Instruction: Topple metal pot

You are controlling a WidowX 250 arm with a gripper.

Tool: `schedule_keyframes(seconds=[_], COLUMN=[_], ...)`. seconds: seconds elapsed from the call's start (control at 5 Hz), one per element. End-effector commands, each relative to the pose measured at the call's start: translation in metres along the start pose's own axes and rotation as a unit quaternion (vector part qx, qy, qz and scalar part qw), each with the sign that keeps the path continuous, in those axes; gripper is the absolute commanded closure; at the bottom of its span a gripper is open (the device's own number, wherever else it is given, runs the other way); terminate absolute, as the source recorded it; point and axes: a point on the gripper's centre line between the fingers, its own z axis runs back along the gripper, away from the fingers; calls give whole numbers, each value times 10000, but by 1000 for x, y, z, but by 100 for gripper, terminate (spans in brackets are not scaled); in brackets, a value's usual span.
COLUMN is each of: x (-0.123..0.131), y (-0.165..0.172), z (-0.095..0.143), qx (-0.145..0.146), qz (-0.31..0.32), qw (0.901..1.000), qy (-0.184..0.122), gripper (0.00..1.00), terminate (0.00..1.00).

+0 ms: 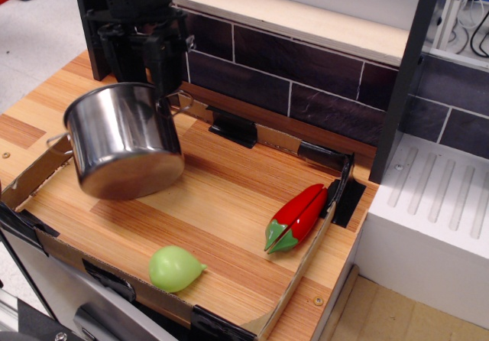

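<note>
The shiny metal pot (122, 141) hangs tilted at the left of the wooden tray floor (229, 211), its base swung toward the front and lifted off the wood. One wire handle sticks out at its left. My black gripper (163, 90) comes down from above at the pot's far right rim and is shut on that rim, one finger inside the pot and one outside.
A red pepper (298, 217) lies at the tray's right side. A green pear-shaped fruit (174, 268) lies near the front edge. Low cardboard walls (302, 276) ring the tray. A dark tiled back wall (306, 77) and a white sink unit (432, 219) stand behind and right.
</note>
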Motion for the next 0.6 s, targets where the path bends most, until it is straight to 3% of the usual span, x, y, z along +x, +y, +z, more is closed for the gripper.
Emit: schedule_keyframes(seconds=[0.0, 0.2, 0.4], x=[4, 3, -2], y=[10, 11, 9], z=[38, 46, 68], qx=[943, 1114, 1186], qz=[-15, -6, 223], qw=[9837, 9797, 9718], qy=[-1533, -1669, -2027], gripper=[0, 0, 0], terminate=[0, 0, 0])
